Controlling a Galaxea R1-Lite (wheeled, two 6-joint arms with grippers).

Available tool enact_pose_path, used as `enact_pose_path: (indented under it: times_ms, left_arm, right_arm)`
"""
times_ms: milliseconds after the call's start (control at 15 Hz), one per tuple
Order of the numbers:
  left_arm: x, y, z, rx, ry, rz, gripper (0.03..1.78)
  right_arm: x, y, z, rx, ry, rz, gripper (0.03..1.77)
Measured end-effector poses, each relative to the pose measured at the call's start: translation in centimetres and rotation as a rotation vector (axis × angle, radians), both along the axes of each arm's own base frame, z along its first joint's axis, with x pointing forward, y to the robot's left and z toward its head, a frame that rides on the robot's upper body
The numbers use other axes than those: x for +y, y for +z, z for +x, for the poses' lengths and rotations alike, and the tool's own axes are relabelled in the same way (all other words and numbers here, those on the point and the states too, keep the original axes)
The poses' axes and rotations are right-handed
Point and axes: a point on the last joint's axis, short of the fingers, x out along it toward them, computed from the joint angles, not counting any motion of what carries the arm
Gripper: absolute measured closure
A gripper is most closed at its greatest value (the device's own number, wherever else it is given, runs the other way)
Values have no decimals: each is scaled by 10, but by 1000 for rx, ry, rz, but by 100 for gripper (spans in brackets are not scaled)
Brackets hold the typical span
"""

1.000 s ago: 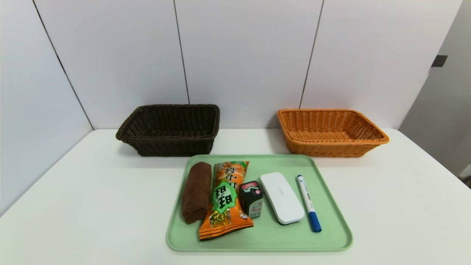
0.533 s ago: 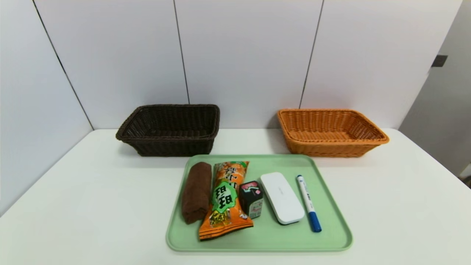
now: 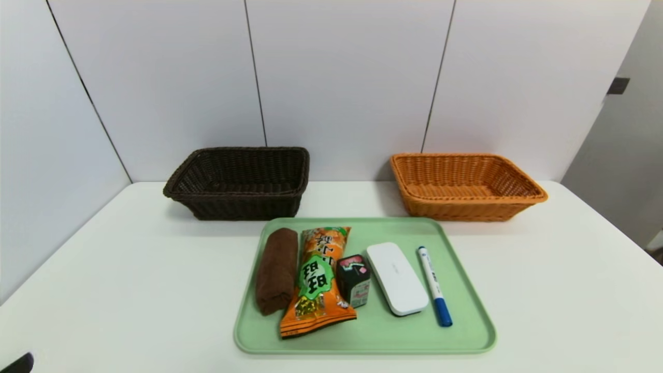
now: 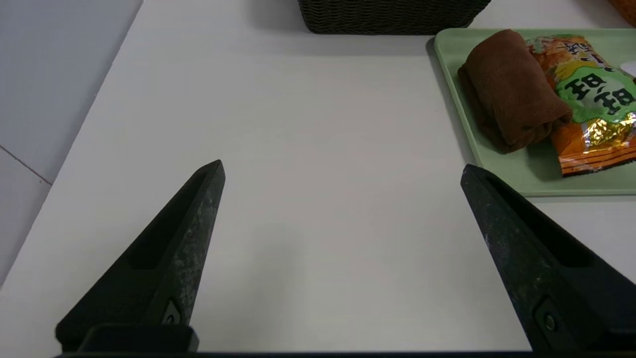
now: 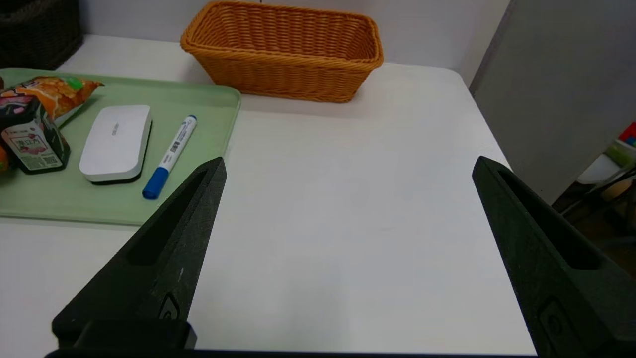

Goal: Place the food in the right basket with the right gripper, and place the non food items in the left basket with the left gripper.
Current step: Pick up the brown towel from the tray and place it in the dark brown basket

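above the table's left side (image 3: 155, 290), the left pincer (image 4: 343, 164) gapes wide.

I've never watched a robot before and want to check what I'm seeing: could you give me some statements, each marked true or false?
1. The rolled brown cloth lies on the green tray. True.
2. The dark woven basket holds the blue-capped white marker. False: the marker is on the tray.
3. The left gripper is open above the white table. True.
4. The right gripper is gripping the orange snack bag. False: the right gripper is open, holding nothing.
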Motion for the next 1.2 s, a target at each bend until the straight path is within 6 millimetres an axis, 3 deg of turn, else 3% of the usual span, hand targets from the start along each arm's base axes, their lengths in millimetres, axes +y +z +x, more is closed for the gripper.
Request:
enact_pose_path:
  times_ms: [267,533,867,1200]
  left_arm:
    - [-1,37,61,86,-15,-14,12]
    - [-4,53,117,165,-51,-52,12]
    - [-9,64,157,230,-162,-116,12]
    - [-26,68,188,277,-340,-150,12]
  right_arm:
    - [0,31,41,133,0,6,9]
    - [1,57,101,267,45,18,9]
    - [4,67,174,382,203,33,9]
    - [16,65,202,406,359,-49,9]
